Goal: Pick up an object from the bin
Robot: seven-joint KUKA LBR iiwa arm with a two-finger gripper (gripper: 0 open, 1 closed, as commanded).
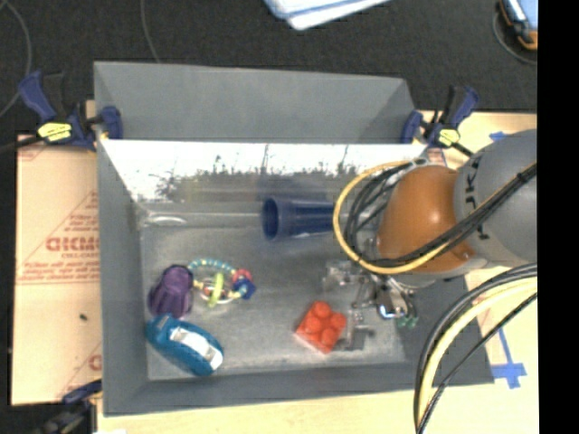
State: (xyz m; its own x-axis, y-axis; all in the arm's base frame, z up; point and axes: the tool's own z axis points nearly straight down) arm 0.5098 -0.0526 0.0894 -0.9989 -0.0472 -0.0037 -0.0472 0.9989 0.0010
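Camera view: the gripper hangs low toward the view's right of the bin. Whether it is spread or closed cannot be told. Just beside it, on its view-left side, a red studded block lies near the front wall; it is squat, with no clear long axis. Bare floor opens to the block's left. Farther off are a purple toy, a bead rattle and a blue-and-white object. Toward the back wall, a blue cup lies on its side.
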